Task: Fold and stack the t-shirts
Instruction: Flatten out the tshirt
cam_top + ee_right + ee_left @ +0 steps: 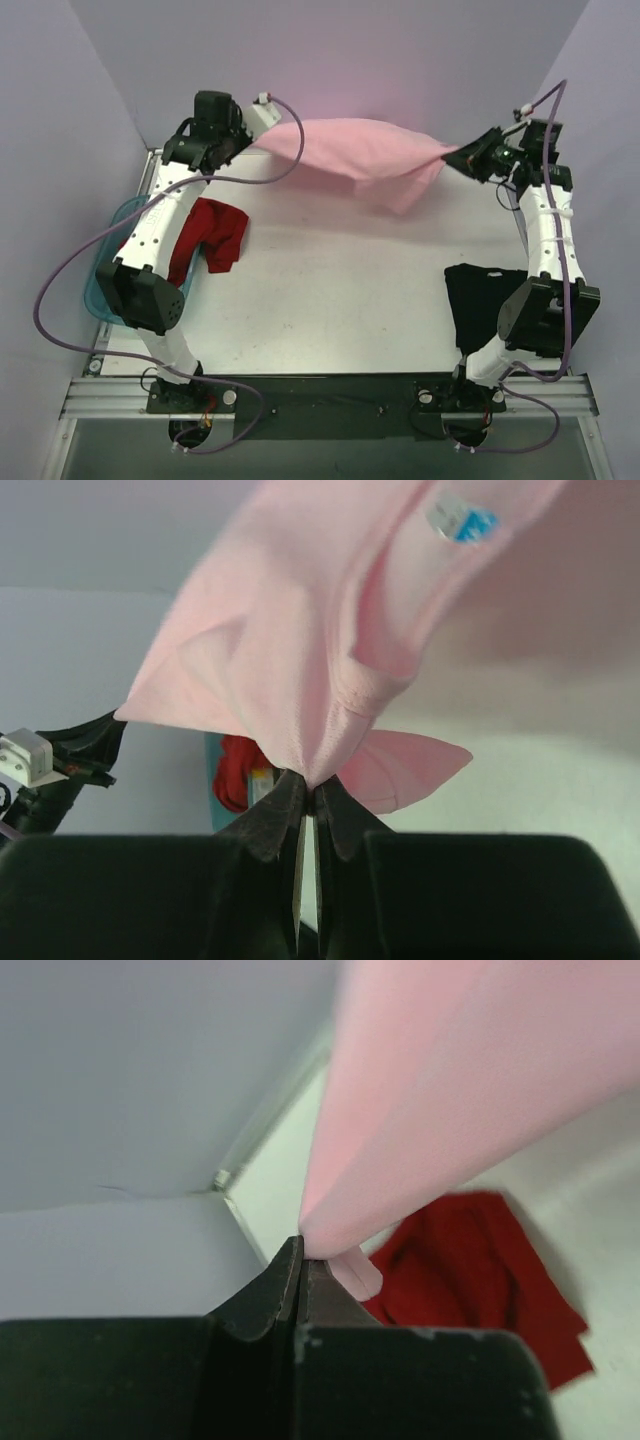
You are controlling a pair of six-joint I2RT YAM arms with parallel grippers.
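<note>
The light pink t-shirt (365, 155) hangs stretched in the air across the back of the table between both grippers. My left gripper (262, 140) is shut on its left end, seen pinched at the fingertips in the left wrist view (303, 1250). My right gripper (462, 158) is shut on its right end near the collar (312, 785). The dark red t-shirt (210, 238) lies crumpled at the left, partly over the bin; it also shows in the left wrist view (480, 1270). The black t-shirt (482, 298) lies at the right, partly under my right arm.
A translucent teal plastic bin (110, 262) stands at the table's left edge under my left arm. Grey-lilac walls close in the back and both sides. A metal rail (320, 392) runs along the near edge.
</note>
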